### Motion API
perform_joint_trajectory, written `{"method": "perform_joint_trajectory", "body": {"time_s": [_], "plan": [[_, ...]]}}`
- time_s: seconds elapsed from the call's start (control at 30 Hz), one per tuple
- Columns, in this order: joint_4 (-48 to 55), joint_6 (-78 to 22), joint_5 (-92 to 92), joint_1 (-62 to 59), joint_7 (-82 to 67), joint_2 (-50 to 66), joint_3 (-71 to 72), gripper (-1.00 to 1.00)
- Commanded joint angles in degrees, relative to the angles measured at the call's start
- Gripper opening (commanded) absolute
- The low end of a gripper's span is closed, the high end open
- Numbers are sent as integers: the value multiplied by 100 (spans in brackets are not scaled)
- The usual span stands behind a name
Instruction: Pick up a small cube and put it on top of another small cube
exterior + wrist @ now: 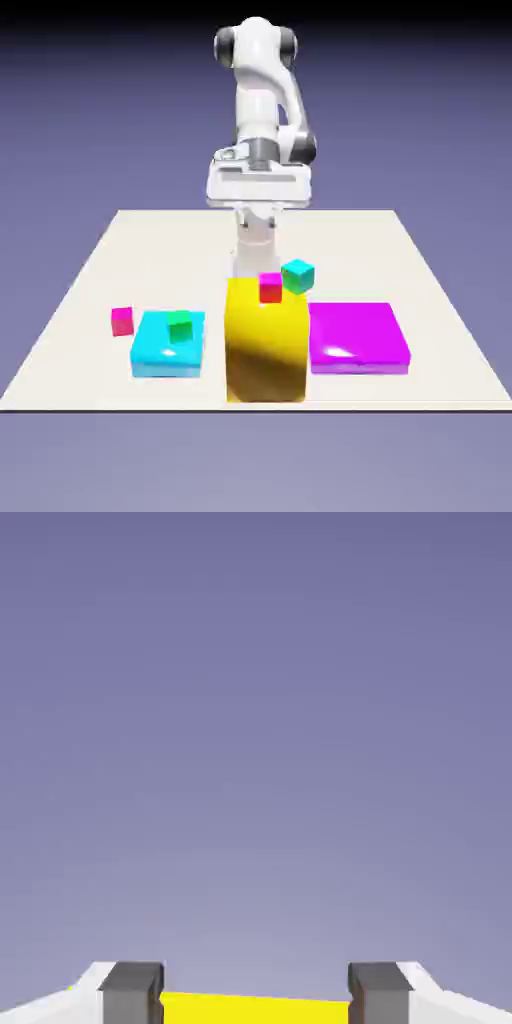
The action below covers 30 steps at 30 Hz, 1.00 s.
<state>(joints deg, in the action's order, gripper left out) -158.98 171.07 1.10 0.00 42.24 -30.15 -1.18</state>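
Plainly, the fingers stand wide apart, with nothing gripped between their tips; in the hand view, a strip of the tall yellow block shows across the gap, and blue-violet backdrop fills nearly everything above. In the exterior view, the white Franka Panda arm rises at the top middle, its hand above the pale counter and behind the yellow block. The small magenta-pink cube sits on the counter at the exterior view's left, just beside the flat cyan block and well apart from the fingers. A tiny green cube shows over the top of that cyan block. The tiny redder cube, magenta on its upper face, shows against the upper part of the yellow block, toward the exterior view's right. Near it is a tiny teal cube, bluer on top and greener below, seen at the yellow block's upper right corner; what holds up this teal cube cannot be told. The flat purple block lies at the exterior view's right, next to the yellow block, with a pale shine near its front edge.
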Motion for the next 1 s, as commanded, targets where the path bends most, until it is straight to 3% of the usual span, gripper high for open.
{"method": "perform_joint_trajectory", "body": {"time_s": [0.0, 0.97], "plan": [[168, -243, 91, -57, -18, 208, -98, 0], [5030, -7294, 2729, -1720, -530, 6230, -2929, 0]]}}
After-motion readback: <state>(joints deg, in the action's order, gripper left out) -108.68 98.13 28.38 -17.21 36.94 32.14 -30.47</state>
